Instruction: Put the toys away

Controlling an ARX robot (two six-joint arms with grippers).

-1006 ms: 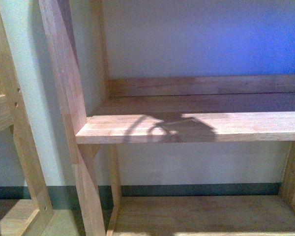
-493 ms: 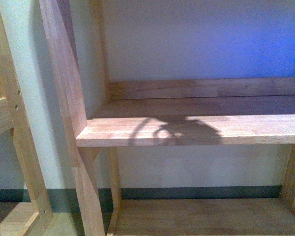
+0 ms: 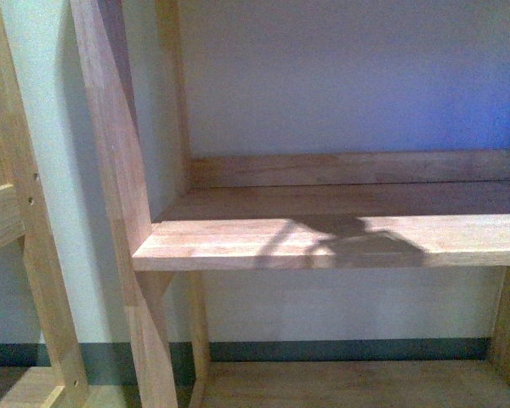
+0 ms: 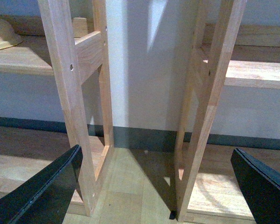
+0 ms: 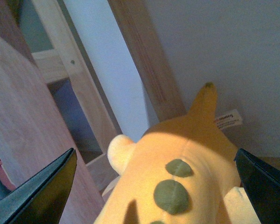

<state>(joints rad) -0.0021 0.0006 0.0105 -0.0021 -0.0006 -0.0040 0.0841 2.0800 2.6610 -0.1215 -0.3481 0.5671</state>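
Plush toy (image 5: 177, 182) sits between the spread jaws of the right tool (image 5: 154, 186), its long axis pointing away from the wrist toward the wall; whether the jaws grip it, I cannot tell. Left tool (image 4: 154, 186) hangs open, empty, by the shelf uprights (image 4: 67, 93).

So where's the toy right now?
Only the right wrist view shows the toy, between the right gripper's fingers, beside a wooden post.

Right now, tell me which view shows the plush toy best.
The right wrist view: the orange plush toy fills the space between the fingers, green spots and tag visible. The front and left wrist views show shelving, no toy.
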